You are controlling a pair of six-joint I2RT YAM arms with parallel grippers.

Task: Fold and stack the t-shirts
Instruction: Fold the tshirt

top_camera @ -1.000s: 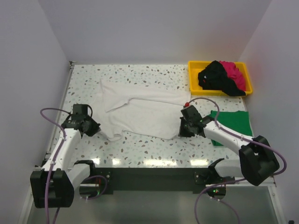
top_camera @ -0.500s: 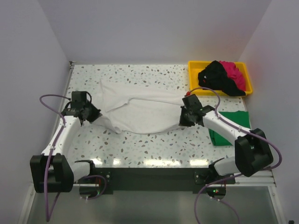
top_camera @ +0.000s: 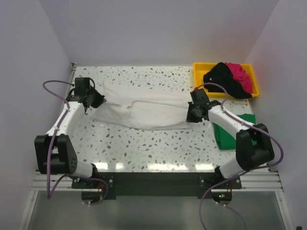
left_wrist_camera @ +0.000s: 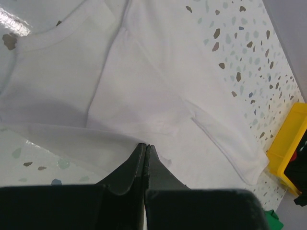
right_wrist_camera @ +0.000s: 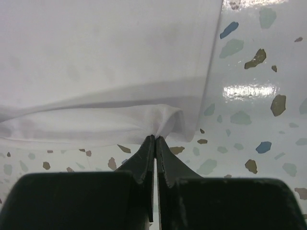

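Observation:
The white t-shirt (top_camera: 144, 111) lies spread across the middle of the table, its near edge lifted and carried over the rest. My left gripper (top_camera: 94, 100) is shut on the shirt's left edge; the left wrist view shows the cloth (left_wrist_camera: 144, 96) pinched at my fingertips (left_wrist_camera: 145, 145). My right gripper (top_camera: 191, 115) is shut on the shirt's right edge; the right wrist view shows a bunched fold (right_wrist_camera: 163, 120) at my fingertips (right_wrist_camera: 156, 138). A folded green t-shirt (top_camera: 235, 129) lies at the right. The black t-shirt (top_camera: 221, 80) and magenta-pink t-shirt (top_camera: 241, 75) sit in the tray.
The yellow tray (top_camera: 199, 79) stands at the back right corner; its edge shows in the left wrist view (left_wrist_camera: 288, 143). Grey walls close in the table at the left, back and right. The speckled tabletop (top_camera: 153, 143) shows in front of the white shirt.
Both grippers have moved toward the back of the table, carrying the white shirt's near edge up and over. The shirt now covers less of the table front to back.

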